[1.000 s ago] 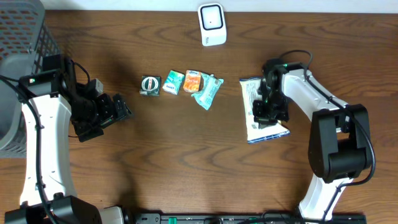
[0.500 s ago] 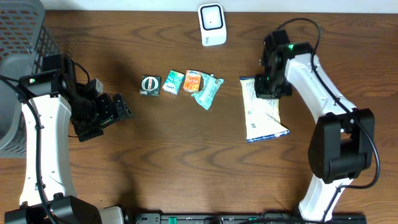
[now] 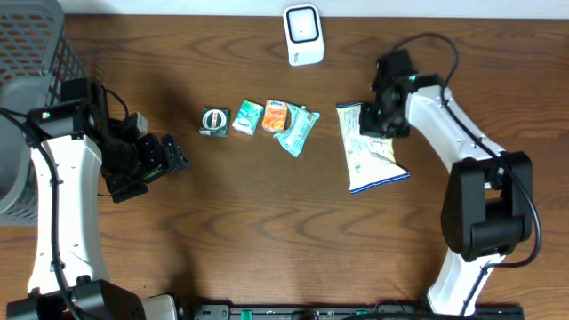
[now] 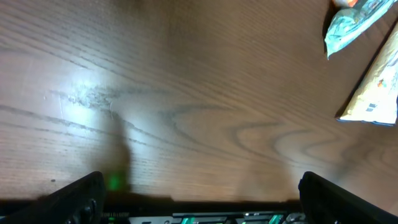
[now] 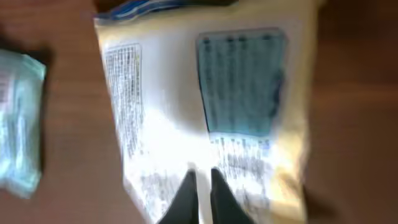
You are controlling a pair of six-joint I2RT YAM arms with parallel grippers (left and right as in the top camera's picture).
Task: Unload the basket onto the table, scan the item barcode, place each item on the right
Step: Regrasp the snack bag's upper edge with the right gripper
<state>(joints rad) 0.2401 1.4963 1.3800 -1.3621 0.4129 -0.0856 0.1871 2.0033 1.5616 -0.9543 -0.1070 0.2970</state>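
The item is a yellow-and-white snack bag [image 3: 369, 153] lying printed side up on the wooden table, tilted, right of centre. My right gripper [image 3: 379, 121] sits over its far end. In the right wrist view the bag [image 5: 205, 106] fills the frame and the gripper [image 5: 200, 182] has its dark fingertips [image 5: 184, 193] pinched together with a sliver of the bag's film between them. The white scanner [image 3: 302, 34] stands at the far edge. My left gripper [image 3: 174, 156] hovers open at the left; in the left wrist view it [image 4: 202, 198] holds nothing, and the bag's corner [image 4: 379, 87] shows at right.
A square dark packet, a green packet [image 3: 248, 117], an orange packet [image 3: 276, 116] and a teal wrapper [image 3: 300, 132] lie in a row mid-table. A grey mesh basket [image 3: 36, 53] stands at the far left corner.
My right gripper moved from the middle of the bag to its far end, then the bag slid up-left and swung to a tilt. The left arm stayed still.
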